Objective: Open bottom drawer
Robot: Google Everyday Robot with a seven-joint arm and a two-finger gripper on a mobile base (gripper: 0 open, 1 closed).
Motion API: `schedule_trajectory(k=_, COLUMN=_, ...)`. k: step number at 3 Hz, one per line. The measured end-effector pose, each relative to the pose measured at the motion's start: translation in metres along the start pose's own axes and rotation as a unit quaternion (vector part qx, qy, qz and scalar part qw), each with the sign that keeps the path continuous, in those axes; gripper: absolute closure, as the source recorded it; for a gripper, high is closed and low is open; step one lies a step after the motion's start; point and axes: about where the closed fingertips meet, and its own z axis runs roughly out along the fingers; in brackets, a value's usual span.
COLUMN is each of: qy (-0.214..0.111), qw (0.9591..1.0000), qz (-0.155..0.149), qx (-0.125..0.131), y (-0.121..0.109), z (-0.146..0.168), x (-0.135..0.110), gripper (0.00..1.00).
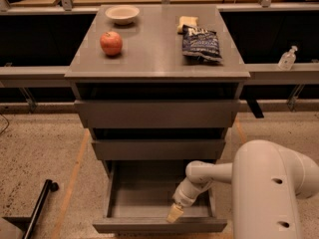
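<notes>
The bottom drawer (pixel 149 225) of the grey cabinet stands pulled out, its flat grey front at the bottom edge of the camera view and its grey tray (pixel 144 195) showing inside. My gripper (pixel 174 214) reaches down from the white arm (pixel 209 173) at the right. Its pale tip sits just inside the drawer, right behind the front panel and a little right of centre. The two drawers above stay shut.
On the cabinet top lie a red apple (pixel 111 43), a white bowl (pixel 122 14), a dark chip bag (pixel 201 43) and a yellow item (pixel 186 23). A sanitiser bottle (pixel 287 59) stands on the right ledge. A black pole (pixel 37 208) lies on the floor at left.
</notes>
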Motion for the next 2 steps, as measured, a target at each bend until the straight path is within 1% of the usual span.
schedule_trajectory(k=1, qy=0.0, qw=1.0, qz=-0.005, qx=0.003, y=0.0014, z=-0.0055, x=-0.0034, gripper=0.0)
schedule_trajectory(k=2, qy=0.0, qw=1.0, qz=-0.004, qx=0.003, y=0.0015, z=-0.005, x=-0.0032, gripper=0.0)
